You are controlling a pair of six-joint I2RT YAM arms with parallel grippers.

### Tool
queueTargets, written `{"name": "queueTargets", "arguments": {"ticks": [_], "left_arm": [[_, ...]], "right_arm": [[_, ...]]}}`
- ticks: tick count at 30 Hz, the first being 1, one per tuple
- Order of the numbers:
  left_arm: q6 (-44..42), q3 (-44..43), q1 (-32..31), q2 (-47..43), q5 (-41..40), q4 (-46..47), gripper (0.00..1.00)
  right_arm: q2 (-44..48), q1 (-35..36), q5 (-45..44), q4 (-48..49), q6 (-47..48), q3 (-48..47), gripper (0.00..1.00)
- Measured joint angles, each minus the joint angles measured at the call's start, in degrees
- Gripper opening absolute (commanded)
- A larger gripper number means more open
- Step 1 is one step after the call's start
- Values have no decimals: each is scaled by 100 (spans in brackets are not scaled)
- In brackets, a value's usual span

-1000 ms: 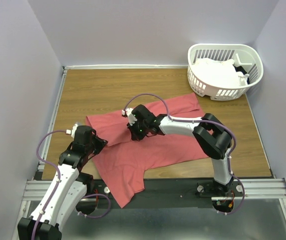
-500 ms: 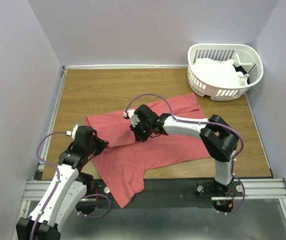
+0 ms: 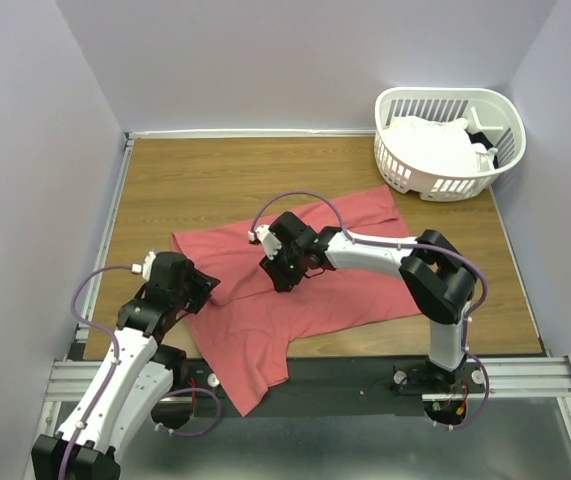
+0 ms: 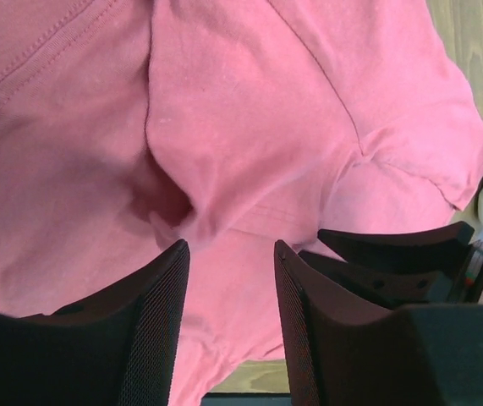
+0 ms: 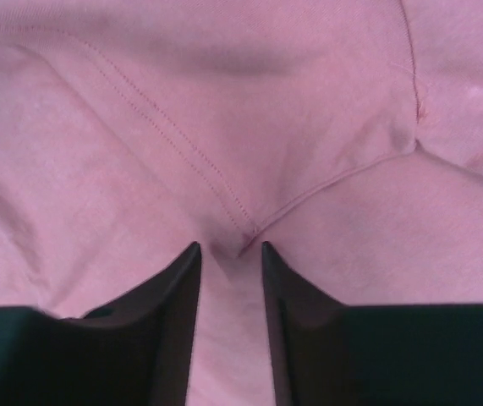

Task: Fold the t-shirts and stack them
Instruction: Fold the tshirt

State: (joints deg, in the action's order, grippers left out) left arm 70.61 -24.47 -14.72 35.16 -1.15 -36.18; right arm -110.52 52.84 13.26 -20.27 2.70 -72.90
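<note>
Left claw [image 4: 228, 254] and right claw [image 5: 228, 249], clamped a moment ago, now stand apart over the red shirt [image 3: 345, 290], released on the surface [image 3: 215, 180]; this fold appears laid.

Bright, even overhead light; soft shadows on the coral shirt [image 3: 355, 295]; blurred near edges in both wrist views.

We've got the coral-red t-shirt [image 3: 350, 290] lying rumpled and mostly spread on the near half of the table [image 3: 215, 180], its left part creased into a soft fold and one end drooping off the front edge, with the white t-shirts [image 3: 430, 148] bunched in the basket [image 3: 445, 187] far right.
</note>
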Motion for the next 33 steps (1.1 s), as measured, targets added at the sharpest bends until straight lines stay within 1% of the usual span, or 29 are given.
{"name": "queueTargets", "arguments": {"ticks": [1, 3, 5, 8, 9, 11, 13, 15, 16, 18, 19, 20, 21, 24, 26, 27, 29, 33], "left_arm": [[4, -50, 0, -11, -44, -57, 53], [2, -208, -2, -24, -166, -118, 52], [-70, -483, -2, 61, -372, -118, 50], [-275, -964, -4, 435, -776, 107, 46], [-402, -1113, -2, 671, -935, 273, 43], [-634, -1318, 9, 1189, -1161, 522, 39], [-935, -1532, 63, 1899, -1397, 780, 35], [-1274, -1729, 164, 2653, -1552, 1036, 33], [-1412, -1805, 234, 2994, -1600, 1158, 31], [-1762, -1915, 527, 3692, -1624, 1478, 27], [-1871, -1923, 675, 3917, -1620, 1609, 26], [-1945, -1926, 765, 4035, -1620, 1681, 25], [-2044, -1937, 957, 4293, -1600, 1823, 23], [-2284, -2068, 1235, 4828, -1558, 2052, 18], [-2424, -2238, 1283, 5228, -1504, 2144, 16], [-2498, -2367, 1285, 5525, -1456, 2205, 13], [-2601, -2540, 1285, 5851, -1438, 2271, 12], [-2761, -2894, 1368, 6210, -1384, 2380, 7]], "right_arm": [[9, 0, 0, -35, 13, 0, 50], [76, -2, -22, -109, 26, 0, 52], [184, -9, -131, -173, 33, -7, 53], [407, -133, -461, -236, 28, -83, 53], [461, -243, -584, -232, 13, -133, 52], [520, -573, -737, -219, -44, -205, 52], [533, -1047, -879, -208, -184, -249, 52], [531, -1488, -1084, -208, -376, -258, 51], [531, -1836, -1268, -208, -511, -258, 51], [522, -2216, -1460, -210, -667, -258, 47], [514, -2376, -1589, -201, -782, -260, 44], [494, -2507, -1694, -195, -885, -260, 42], [468, -2601, -1777, -184, -984, -260, 42], [341, -2763, -1965, -107, -1193, -267, 42], [229, -2828, -2090, -35, -1298, -269, 42], [146, -2863, -2159, 4, -1349, -269, 42], [22, -2909, -2234, 42, -1408, -269, 42], [-120, -2946, -2332, 70, -1475, -269, 43]]}}
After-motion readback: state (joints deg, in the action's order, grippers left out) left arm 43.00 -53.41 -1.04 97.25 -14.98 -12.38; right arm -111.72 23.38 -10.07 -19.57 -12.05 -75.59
